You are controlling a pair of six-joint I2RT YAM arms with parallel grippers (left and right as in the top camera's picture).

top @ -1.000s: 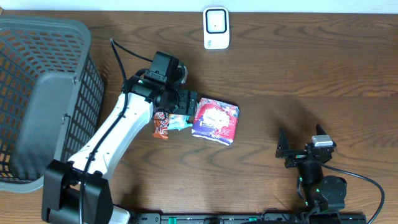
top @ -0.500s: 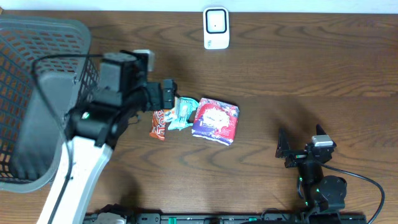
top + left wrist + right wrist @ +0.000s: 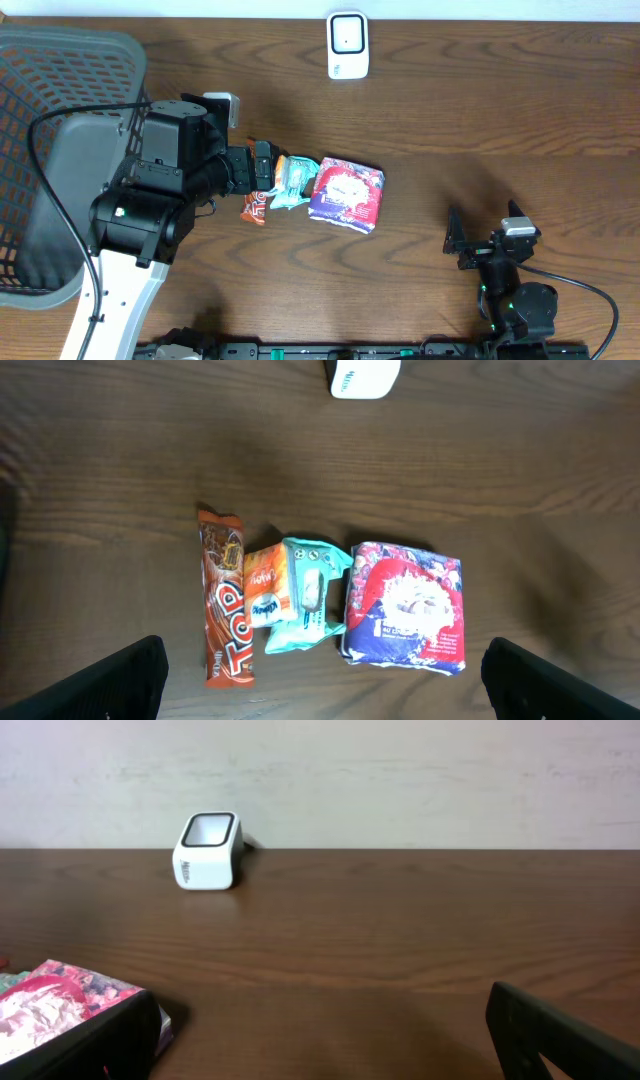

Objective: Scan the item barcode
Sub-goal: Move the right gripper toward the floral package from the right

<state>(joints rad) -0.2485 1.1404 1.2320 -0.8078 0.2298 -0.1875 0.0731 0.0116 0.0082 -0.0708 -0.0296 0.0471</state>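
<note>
The dark wood-grain surface bears a glossy bar wrapper, crinkled teal pouch and puffy foil bag (edges touching), left gripper and right gripper gaping wide, empty.

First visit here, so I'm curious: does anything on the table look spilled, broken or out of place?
Nothing stands out. The chocolate bar, teal packet and purple bag lie flat, bunched side by side; the scanner stands upright.

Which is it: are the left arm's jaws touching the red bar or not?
Apart. The left wrist view shows bare table between the red bar and both jaws, which stand wide open at the picture's lower corners.
</note>
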